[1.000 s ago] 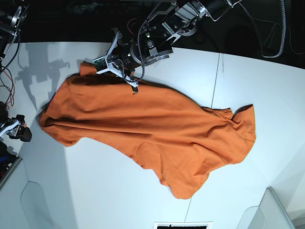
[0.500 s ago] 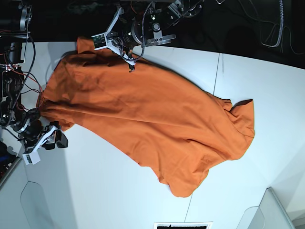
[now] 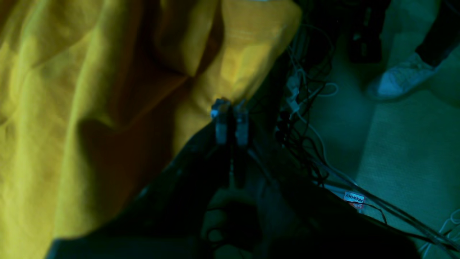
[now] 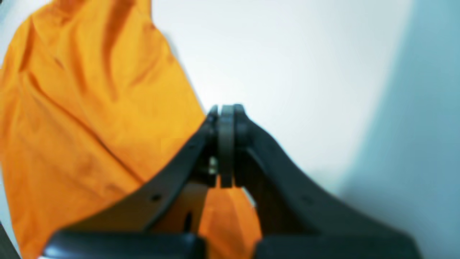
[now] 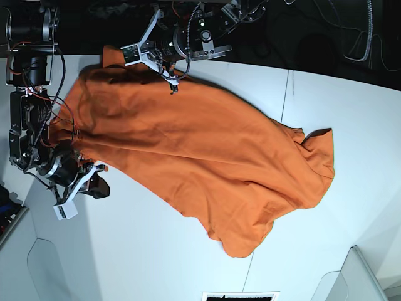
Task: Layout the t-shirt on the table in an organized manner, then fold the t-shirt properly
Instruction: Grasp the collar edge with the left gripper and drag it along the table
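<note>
While one t-shirt drapes the table, two hands stay closed.

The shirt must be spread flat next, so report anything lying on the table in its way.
Nothing visible does. The table around the t-shirt shows only its thin dark seam and a printed tag at the near edge. The left gripper is shut on one edge of the cloth, and the right gripper, also shut, sits beside another edge.

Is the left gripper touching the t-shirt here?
Touching. In the left wrist view the left gripper has its jaws shut on the edge of the t-shirt, the cloth running straight into the fingertips with no gap.
</note>
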Available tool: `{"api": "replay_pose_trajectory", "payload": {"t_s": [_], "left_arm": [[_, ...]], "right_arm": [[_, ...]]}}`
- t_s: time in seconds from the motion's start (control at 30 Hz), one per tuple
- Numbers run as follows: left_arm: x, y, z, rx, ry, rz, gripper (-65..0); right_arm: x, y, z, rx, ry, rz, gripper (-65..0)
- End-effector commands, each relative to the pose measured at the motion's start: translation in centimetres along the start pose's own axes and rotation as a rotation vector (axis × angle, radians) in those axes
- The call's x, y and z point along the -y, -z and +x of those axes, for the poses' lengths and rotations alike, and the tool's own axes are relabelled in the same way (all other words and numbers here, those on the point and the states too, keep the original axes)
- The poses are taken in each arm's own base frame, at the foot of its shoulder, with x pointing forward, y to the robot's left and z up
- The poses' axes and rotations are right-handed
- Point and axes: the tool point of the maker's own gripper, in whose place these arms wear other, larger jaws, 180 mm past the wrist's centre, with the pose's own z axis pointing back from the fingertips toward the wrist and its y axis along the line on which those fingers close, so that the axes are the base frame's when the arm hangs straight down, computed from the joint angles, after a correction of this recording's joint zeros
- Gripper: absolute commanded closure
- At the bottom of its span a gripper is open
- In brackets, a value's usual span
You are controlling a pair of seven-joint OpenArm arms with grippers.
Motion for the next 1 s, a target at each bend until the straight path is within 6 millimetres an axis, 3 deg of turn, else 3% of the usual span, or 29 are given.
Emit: {"api": "replay_pose_trajectory", "payload": {"t_s": [0.0,0.13,0.37,0.57,0.8,0.97], "left_arm": [[-0.1,-0.2,1.4,0.045,0.002,0.002,0.0],[-1.3,-0.4,1.0,0.035,-0.008,0.033,0.0],[-5.5,-1.7,-0.6,0.041,-0.099,0.104,0.0],[-9.5,-3.7,-2.5,0.055,-0.211,0.184,0.0],[-13.0,-7.2,-6.9,0.019,-0.27,0.244,0.0],[-14.7,-9.4,-8.6,0.026,-0.324,0.274,0.0]], "right_arm": [[-0.4,-0.3,2.6,0.067,-0.022,0.022,0.0],[-0.6,-0.3,2.0,0.032,-0.016,0.032,0.0],[-1.1,-0.4,-0.3,-0.07,-0.011,0.066,0.0],[-1.8,-0.6,-1.0,-0.105,0.025,0.108,0.0],[-3.3,-0.4,-5.1,-0.236,0.032,0.149,0.0],[-3.4,-0.6,-7.8,-0.287,0.038,0.14,0.0]]}}
